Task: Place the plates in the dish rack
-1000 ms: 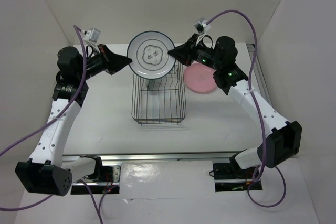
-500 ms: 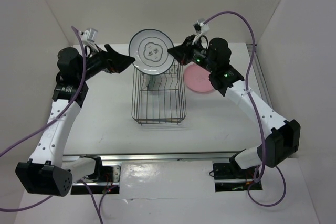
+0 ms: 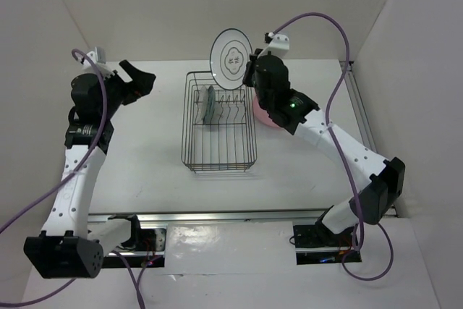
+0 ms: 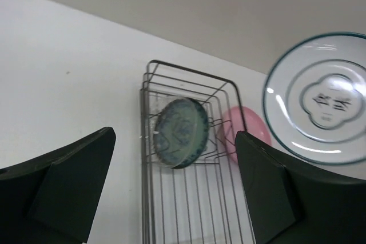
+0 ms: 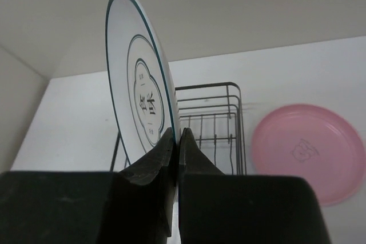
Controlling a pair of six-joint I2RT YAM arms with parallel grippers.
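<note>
The white plate with a dark ringed rim [image 3: 231, 54] stands upright in the air above the far end of the dish rack [image 3: 217, 158]. My right gripper [image 3: 250, 74] is shut on its lower right edge. In the right wrist view the plate [image 5: 140, 101] rises edge-on from the gripper [image 5: 176, 132]. My left gripper [image 3: 141, 76] hangs open to the left of the rack, holding nothing. A small teal patterned plate [image 3: 208, 103] stands upright between the rack's prongs. The pink plate [image 5: 309, 152] lies flat on the table right of the rack [image 5: 229, 87].
White walls close in the table on the left, far and right sides. In the left wrist view the open gripper [image 4: 174, 135] frames the rack [image 4: 189, 71], the teal plate [image 4: 182, 132], the pink plate [image 4: 249, 127] and the raised white plate [image 4: 320, 98].
My left gripper opened, let go of the white plate and drew back to the left. The right gripper, alone on the plate, turned it more edge-on and moved it toward the rack's far right.
</note>
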